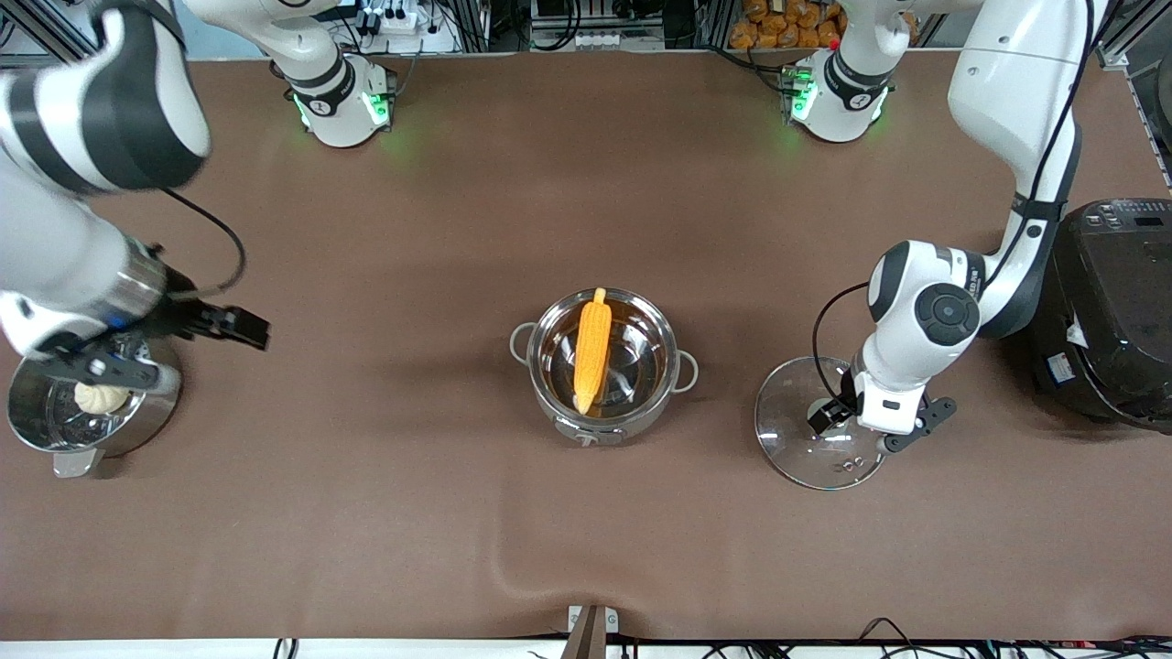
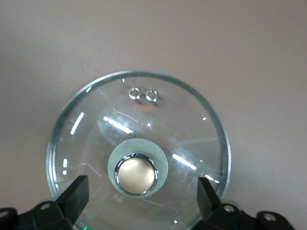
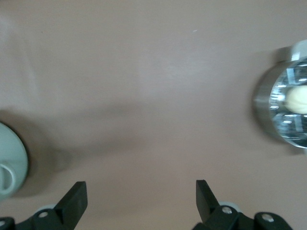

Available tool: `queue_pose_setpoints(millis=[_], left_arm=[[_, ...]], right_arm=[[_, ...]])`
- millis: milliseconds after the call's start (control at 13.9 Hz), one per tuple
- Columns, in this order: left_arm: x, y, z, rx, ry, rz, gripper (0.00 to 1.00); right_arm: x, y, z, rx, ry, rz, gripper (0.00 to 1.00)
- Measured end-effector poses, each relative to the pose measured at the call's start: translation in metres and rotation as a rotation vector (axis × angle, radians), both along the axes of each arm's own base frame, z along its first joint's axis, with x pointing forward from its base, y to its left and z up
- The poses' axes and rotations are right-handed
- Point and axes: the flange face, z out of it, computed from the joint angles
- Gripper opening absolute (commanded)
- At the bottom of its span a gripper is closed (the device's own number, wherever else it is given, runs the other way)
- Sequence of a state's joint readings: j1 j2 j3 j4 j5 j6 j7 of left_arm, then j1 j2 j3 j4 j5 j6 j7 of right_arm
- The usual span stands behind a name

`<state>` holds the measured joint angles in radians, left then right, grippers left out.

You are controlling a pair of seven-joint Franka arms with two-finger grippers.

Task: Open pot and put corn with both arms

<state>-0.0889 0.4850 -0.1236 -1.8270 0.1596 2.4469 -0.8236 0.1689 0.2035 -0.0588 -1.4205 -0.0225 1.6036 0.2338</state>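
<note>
At the middle of the tabletop (image 1: 366, 513), the pot (image 1: 604, 366) stands open with the corn (image 1: 591, 350) lying inside, a light, stiff cob best taken across its middle. Its fragile, slippery glass lid (image 2: 139, 148) lies flat toward the left arm's end, under the spread left gripper (image 2: 141, 191), whose fingers flank its copper knob (image 2: 136, 173), the surest hold. The right gripper (image 3: 141, 196) hangs spread beside the steamer pot (image 1: 87, 412); no writing is legible

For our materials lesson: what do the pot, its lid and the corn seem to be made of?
Pot: polished steel, by its mirror-like wall. Lid: clear glass, table visible through it, with a brushed coppery metal knob. Corn: probably moulded plastic or rubber, evenly yellow-orange and matte.
</note>
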Motion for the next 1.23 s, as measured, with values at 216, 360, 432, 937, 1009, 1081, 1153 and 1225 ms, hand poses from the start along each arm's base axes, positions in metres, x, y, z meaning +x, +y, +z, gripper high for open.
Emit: queue_pose_setpoints(millis=[216,360,432,937,1009,1081,1153,1225], left_arm=[[-0.004,0.008,0.074,0.043,-0.007,-0.089,1.0],[-0.016,0.016,0.13,0.074,-0.003,-0.134,1.0],[-0.024,0.021,0.155,0.09,0.012,-0.158,1.0],[-0.076,0.047,0.281,0.103,0.103,-0.431,1.0],[-0.083,0.054,0.294,0.09,0.121,-0.474,1.0],[-0.091,0.058,0.307,0.081,0.143,-0.506,1.0],[-0.099,0.059,0.322,0.076,0.164,-0.525,1.0],[-0.104,0.059,0.336,0.071,0.175,-0.539,1.0]], right_arm=[[-0.031,-0.059,0.051,-0.003,-0.012,0.066,1.0],[-0.039,-0.093,0.055,0.001,0.013,0.038,1.0],[-0.042,-0.105,0.057,0.002,0.016,0.025,1.0],[-0.048,-0.111,0.068,0.0,-0.025,0.054,1.0],[-0.048,-0.113,0.068,0.0,-0.024,0.067,1.0],[-0.048,-0.116,0.067,0.0,-0.023,0.078,1.0],[-0.048,-0.119,0.066,0.001,-0.021,0.087,1.0],[-0.048,-0.12,0.065,0.001,-0.018,0.09,1.0]])
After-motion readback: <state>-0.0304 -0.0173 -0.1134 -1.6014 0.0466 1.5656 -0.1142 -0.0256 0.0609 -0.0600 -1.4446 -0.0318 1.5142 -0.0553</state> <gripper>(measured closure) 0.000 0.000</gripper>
